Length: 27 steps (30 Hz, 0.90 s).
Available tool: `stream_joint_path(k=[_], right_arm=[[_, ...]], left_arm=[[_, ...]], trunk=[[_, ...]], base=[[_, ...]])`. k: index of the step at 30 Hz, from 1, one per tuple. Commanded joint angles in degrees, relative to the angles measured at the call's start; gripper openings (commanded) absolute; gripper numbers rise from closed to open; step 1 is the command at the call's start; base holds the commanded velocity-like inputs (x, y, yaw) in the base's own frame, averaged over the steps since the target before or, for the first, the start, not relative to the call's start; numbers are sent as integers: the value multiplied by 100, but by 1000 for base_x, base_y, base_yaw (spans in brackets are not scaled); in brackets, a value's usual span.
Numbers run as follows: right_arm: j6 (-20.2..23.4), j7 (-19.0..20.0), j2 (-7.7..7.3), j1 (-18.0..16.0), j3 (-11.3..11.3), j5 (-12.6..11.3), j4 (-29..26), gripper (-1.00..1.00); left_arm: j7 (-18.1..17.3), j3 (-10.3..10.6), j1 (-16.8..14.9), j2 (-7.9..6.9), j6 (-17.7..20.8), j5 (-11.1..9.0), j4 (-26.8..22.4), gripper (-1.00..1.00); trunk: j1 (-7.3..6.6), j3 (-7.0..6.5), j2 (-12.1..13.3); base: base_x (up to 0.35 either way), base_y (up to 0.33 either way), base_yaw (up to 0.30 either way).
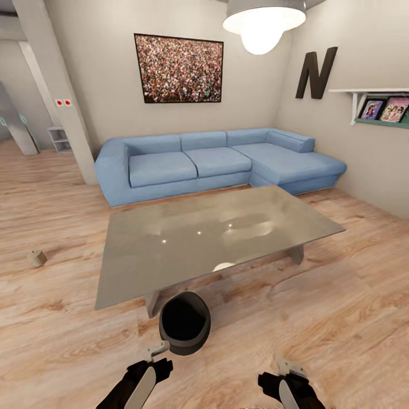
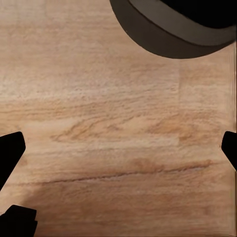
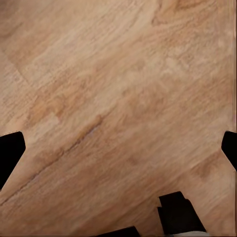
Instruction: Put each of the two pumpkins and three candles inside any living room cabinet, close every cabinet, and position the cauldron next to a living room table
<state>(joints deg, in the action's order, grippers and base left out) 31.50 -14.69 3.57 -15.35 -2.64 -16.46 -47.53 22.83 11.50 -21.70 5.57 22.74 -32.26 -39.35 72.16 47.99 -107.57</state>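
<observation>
The cauldron is seen from above as a dark, unlit hollow, and its whole rim is in view just short of the near edge of the table; in the left wrist view only an arc of the cauldron's grey rim is caught, the rest being cut off; a small beige candle is made out on the floor well off to the left of the table, its wick too small to tell; the left gripper is spread wide over bare wood floor, nothing being held or touched; the right gripper is likewise spread wide above the planks; both arms are cut off by the lower frame edge in the head view; a blue corner sofa is set beyond the glossy grey table, beneath a framed picture, a wall letter N and a pendant lamp
</observation>
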Motion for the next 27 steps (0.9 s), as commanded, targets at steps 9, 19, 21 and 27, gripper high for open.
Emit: stream_joint_path(k=[9, 19, 21, 27], right_arm=[[14, -34, -5, -3, -17, -68, 25, 100], [-262, -34, -5, -3, -22, -76, 33, 100], [-290, -34, -5, -3, -25, -76, 33, 100], [-315, -38, -5, -3, -37, -74, 23, 100]], left_arm=[[55, 28, 7, 5, 11, -54, -12, 100], [55, 28, 8, -1, 9, -62, -12, 100], [55, 28, 8, -2, 10, -70, -12, 100], [55, 22, 8, -3, 11, -84, -10, 100]], trunk=[[-45, -31, 79], [-45, -39, 79], [-45, -44, 79], [-45, -68, 79]], base=[[-1, 0, -277], [0, 0, -282], [0, 0, -282], [0, 0, -280]])
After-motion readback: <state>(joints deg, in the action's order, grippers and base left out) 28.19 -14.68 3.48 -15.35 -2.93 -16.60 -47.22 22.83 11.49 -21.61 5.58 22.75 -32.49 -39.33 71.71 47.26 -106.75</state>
